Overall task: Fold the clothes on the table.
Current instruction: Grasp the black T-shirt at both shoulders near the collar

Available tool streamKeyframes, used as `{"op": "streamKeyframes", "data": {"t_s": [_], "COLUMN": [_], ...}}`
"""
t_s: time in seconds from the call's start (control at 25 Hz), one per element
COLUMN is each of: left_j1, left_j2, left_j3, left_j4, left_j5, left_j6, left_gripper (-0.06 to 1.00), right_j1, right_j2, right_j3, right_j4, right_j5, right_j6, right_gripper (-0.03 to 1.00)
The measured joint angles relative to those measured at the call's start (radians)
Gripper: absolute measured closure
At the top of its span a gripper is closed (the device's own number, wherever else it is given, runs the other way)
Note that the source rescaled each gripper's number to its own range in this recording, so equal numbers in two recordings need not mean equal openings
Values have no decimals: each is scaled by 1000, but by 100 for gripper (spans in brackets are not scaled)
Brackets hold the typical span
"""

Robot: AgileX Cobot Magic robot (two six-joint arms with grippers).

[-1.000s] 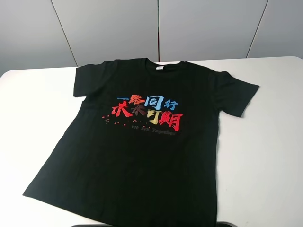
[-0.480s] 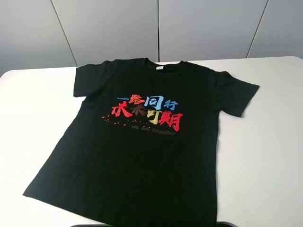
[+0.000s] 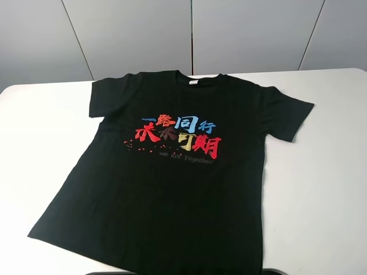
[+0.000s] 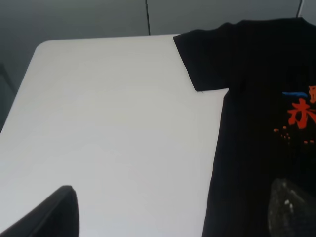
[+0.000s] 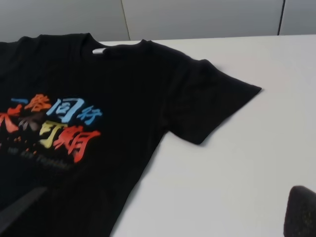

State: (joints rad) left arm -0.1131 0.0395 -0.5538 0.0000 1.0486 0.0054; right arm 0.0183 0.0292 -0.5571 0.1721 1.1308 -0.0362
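Observation:
The black T-shirt (image 3: pixel 172 172) lies flat on the white table (image 3: pixel 327 189), chest up, with red, blue and yellow characters (image 3: pixel 178 136) showing. The collar points to the far edge and both sleeves are spread out. In the left wrist view my left gripper (image 4: pixel 175 192) is open and empty, held up high and well back from the left sleeve (image 4: pixel 207 59). In the right wrist view my right gripper (image 5: pixel 168 192) is open and empty, held up high and well back from the right sleeve (image 5: pixel 212 103). Neither gripper shows in the high view.
Grey wall panels (image 3: pixel 189 34) stand behind the table's far edge. Bare white tabletop lies to the left (image 4: pixel 108 123) and right (image 5: pixel 256 148) of the shirt. The shirt's hem reaches the near table edge (image 3: pixel 143 266).

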Motion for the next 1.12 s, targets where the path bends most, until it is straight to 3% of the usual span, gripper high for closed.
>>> {"op": "streamKeyframes", "data": {"t_s": [0.2, 0.44, 0.56, 0.84, 1.0, 1.12], "left_j1": [0, 0, 0, -46, -129, -185], "left_j2": [185, 499, 659, 1000, 1185, 1326], "left_j3": [-83, -248, -358, -498, -505, -526], "left_j4": [0, -41, -68, -292, -246, -185], "left_j5": [-18, -12, -12, -16, -78, -136], "left_j6": [32, 245, 345, 642, 701, 725], "left_gripper": [-5, -5, -5, -5, -5, -5], "right_j1": [1, 1, 1, 1, 1, 49], "right_j2": [198, 440, 542, 818, 951, 1041], "right_j3": [-87, -148, -167, -229, -261, -286], "right_j4": [3, 140, 158, 158, 176, 174], "right_j5": [5, -88, -134, -111, -111, -120], "right_j6": [-2, -107, -176, -324, -370, -399], "right_gripper": [-3, -3, -3, -3, -3, -3]}}
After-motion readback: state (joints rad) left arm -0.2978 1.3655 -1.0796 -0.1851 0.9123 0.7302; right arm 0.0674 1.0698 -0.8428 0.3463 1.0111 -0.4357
